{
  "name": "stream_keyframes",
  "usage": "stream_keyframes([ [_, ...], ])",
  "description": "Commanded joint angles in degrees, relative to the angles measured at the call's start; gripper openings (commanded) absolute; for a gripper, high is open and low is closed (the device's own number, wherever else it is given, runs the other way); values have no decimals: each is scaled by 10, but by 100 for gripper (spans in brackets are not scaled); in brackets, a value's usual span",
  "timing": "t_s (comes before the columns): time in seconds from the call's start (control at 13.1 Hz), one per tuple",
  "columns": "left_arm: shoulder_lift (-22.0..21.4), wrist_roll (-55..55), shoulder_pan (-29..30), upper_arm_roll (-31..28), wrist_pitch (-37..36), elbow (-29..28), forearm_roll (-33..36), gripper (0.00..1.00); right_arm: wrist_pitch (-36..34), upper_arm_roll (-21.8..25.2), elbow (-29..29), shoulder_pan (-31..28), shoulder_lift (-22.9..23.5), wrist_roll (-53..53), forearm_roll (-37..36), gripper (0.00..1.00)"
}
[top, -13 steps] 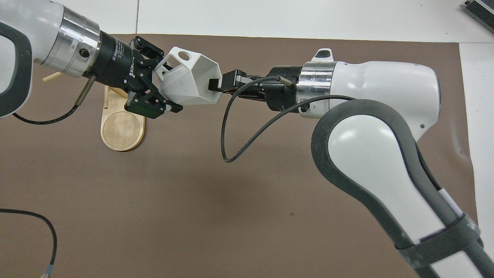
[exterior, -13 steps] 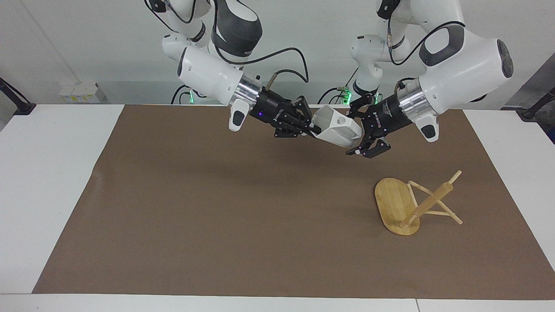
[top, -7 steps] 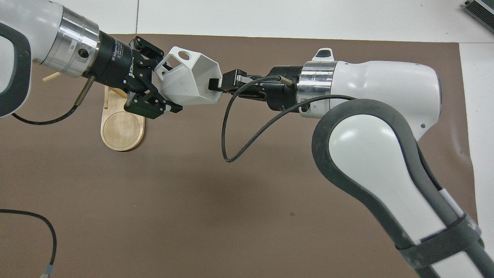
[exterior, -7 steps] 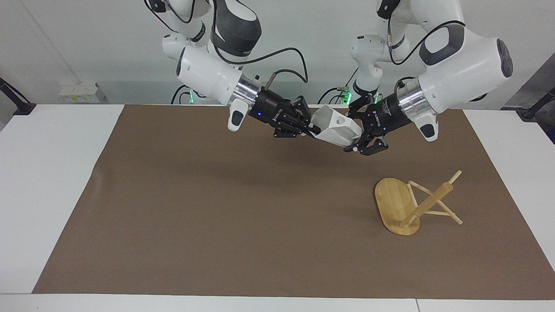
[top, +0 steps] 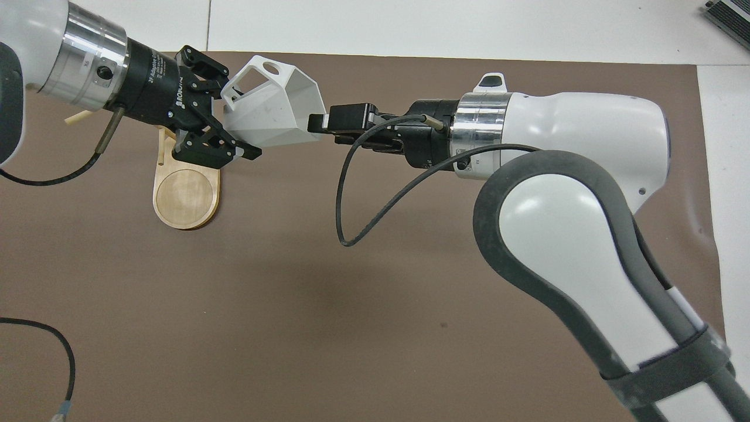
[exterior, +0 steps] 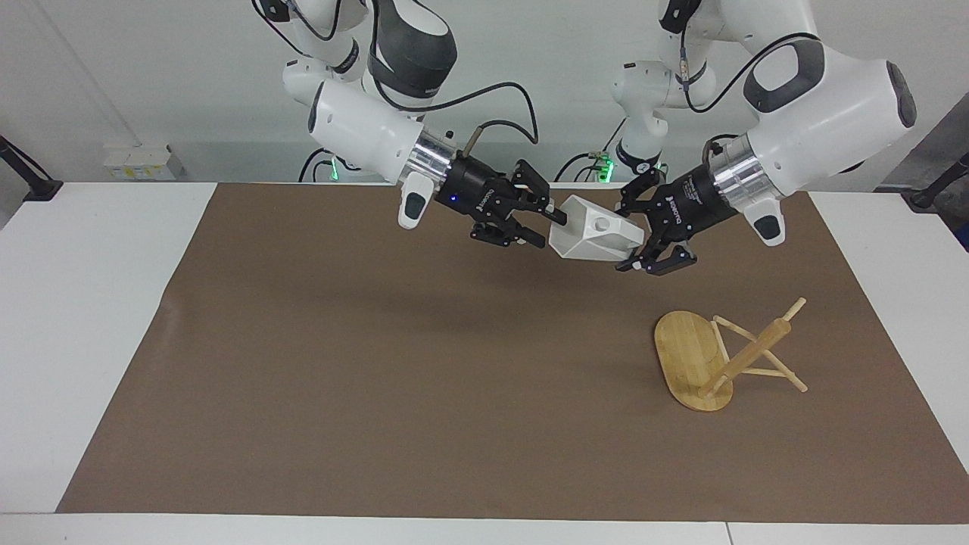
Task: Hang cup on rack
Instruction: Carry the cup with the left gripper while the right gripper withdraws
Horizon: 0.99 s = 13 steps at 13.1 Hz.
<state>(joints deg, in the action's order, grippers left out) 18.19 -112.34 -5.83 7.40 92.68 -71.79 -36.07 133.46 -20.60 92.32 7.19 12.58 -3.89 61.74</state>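
I have the cup [exterior: 594, 238] up in the air over the brown mat [exterior: 378, 363], clamped at its base end between the fingers of my left gripper [exterior: 652, 238], its handle with the round hole turned upward and its open mouth facing my right gripper [exterior: 539, 223]. That right gripper sits just at the cup's rim with its fingers spread apart, gripping nothing. The rack [exterior: 719, 356] stands on the mat toward the left arm's end of the table, farther from the robots than the cup, well apart from it and bare.
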Motion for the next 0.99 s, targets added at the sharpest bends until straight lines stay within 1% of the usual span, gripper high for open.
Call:
stream_keyframes([
  [0.0, -25, -9, 2, -9, 24, -38, 13, 0, 3, -2, 3, -2, -3, 13, 0, 100],
  [0.15, -37, -22, 3, -11, 52, -66, 25, 0, 2, 0, 8, -12, -4, 13, -9, 100],
  [0.23, -46, -32, 3, -12, 73, -90, 38, 0, 0, 1, 16, -26, -4, 11, -40, 100],
  [0.31, -59, -42, 3, -12, 96, -120, 49, 0, 0, 1, 35, -45, -9, 11, -100, 100],
  [0.46, -77, -70, 10, -19, 129, -169, 54, 0, 0, 2, 71, -93, -18, 12, -290, 100],
  [0.53, -85, -87, 11, -20, 137, -183, 57, 0, -6, 2, 74, -125, -18, 11, -384, 100],
  [0.61, -90, -107, 13, -20, 140, -197, 76, 0, -13, 1, 74, -155, -17, 10, -446, 100],
  [0.76, -105, -140, 16, -20, 145, -229, 117, 0, -40, 2, 75, -198, -17, 10, -505, 100],
  [0.84, -115, -146, 18, -21, 145, -246, 124, 0, -46, 4, 74, -225, -17, 10, -551, 100],
  [0.92, -120, -161, 34, -24, 145, -260, 129, 0, -61, 4, 73, -247, -16, 10, -615, 100],
])
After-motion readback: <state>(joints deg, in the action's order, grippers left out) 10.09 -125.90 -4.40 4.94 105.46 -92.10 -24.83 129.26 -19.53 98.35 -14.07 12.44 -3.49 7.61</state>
